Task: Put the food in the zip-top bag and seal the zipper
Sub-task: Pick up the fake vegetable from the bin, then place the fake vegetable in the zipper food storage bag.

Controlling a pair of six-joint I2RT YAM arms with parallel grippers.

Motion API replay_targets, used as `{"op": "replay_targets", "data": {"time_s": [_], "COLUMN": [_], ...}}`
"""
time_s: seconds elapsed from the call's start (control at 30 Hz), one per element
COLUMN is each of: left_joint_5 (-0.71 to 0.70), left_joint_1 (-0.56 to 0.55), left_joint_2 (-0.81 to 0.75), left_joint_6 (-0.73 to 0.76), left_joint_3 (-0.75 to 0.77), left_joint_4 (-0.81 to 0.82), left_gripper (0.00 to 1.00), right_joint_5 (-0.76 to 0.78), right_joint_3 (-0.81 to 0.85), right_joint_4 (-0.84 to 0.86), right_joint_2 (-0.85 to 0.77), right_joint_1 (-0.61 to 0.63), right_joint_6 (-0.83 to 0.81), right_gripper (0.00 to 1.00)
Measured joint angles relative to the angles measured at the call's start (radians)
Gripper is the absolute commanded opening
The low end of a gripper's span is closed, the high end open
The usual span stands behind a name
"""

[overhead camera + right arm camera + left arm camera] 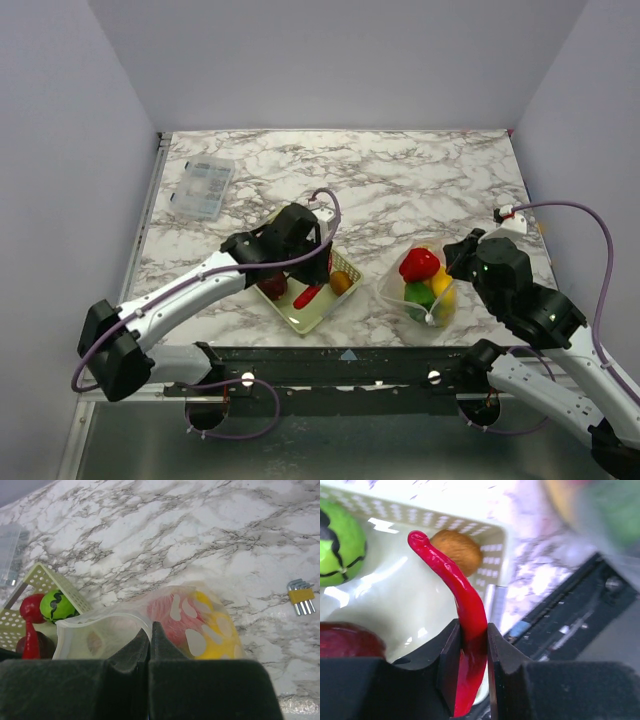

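1. Top external view is showing a marble desk [400, 190] carrying everything, with both arms reaching in from its near edge.
2. The zip-top bag [392, 290] is sitting on the desk's right half, near the basket, and is holding a red pepper [418, 263], a green fruit [420, 293] and a yellow piece [212, 630].
3. The pale mesh basket [312, 320] is lying near the front centre, under the left arm's wrist.
4. A clear compartment box [203, 187] is lying at the far left, well apart from the rest.
5. The right gripper [150, 630] is pinching the bag's mouth edge, its jaws pressed together, while the zipper [95, 621] is curving open in a loop beside it.
6. The left gripper [472, 629] is squeezing narrowly on the middle of the red chili [447, 572], whose curved tip is sticking out over the basket floor.
7. A green striped fruit [340, 542], a brown-orange fruit [457, 550] and a dark red fruit [347, 640] are resting in the basket around the chili.
8. A set of hex keys [301, 596] is lying on the desk beyond the bag.
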Motion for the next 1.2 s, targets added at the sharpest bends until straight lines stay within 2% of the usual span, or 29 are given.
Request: {"op": "replay_targets", "data": {"time_s": [0.1,0.3,0.37,0.47,0.6,0.7,0.93,1.07,1.2], "left_joint_5": [0.089,0.401,0.516,0.669,0.794,0.849,0.887,0.819,0.701], "left_joint_1": [0.0,0.0,0.0,-0.003,-0.025,-0.061,-0.115,-0.119,-0.118], "left_joint_2": [-0.076,-0.155,-0.14,-0.098,-0.013,0.063,0.182,0.219,0.243], "left_joint_6": [0.0,-0.117,-0.214,-0.42,-0.69,-0.866,-1.154,-1.26,-1.305], "left_joint_3": [0.011,0.043,0.041,0.006,-0.023,-0.019,0.016,0.029,0.062], "left_joint_4": [0.02,0.204,0.311,0.557,0.835,0.986,1.116,1.067,0.948], "left_gripper": [0.04,0.0,0.0,0.0,0.0,0.0,0.0,0.0,0.0], "right_joint_5": [0.0,-0.001,-0.001,-0.002,-0.003,-0.004,-0.004,-0.004,-0.005], "right_joint_3": [0.0,-0.002,-0.003,-0.003,-0.004,-0.004,-0.004,-0.004,-0.004], "right_joint_4": [0.002,0.002,0.002,0.002,0.002,0.002,0.002,0.002,0.002], "right_joint_2": [0.0,0.0,0.0,0.0,-0.002,-0.002,-0.002,-0.002,-0.005], "right_joint_1": [0.0,0.0,0.0,0.0,0.0,0.0,0.0,0.0,0.0], "right_joint_6": [0.0,0.0,0.0,0.0,0.0,0.0,0.0,0.0,0.0], "right_gripper": [0.01,0.01,0.01,0.01,0.01,0.01,0.01,0.01,0.01]}}
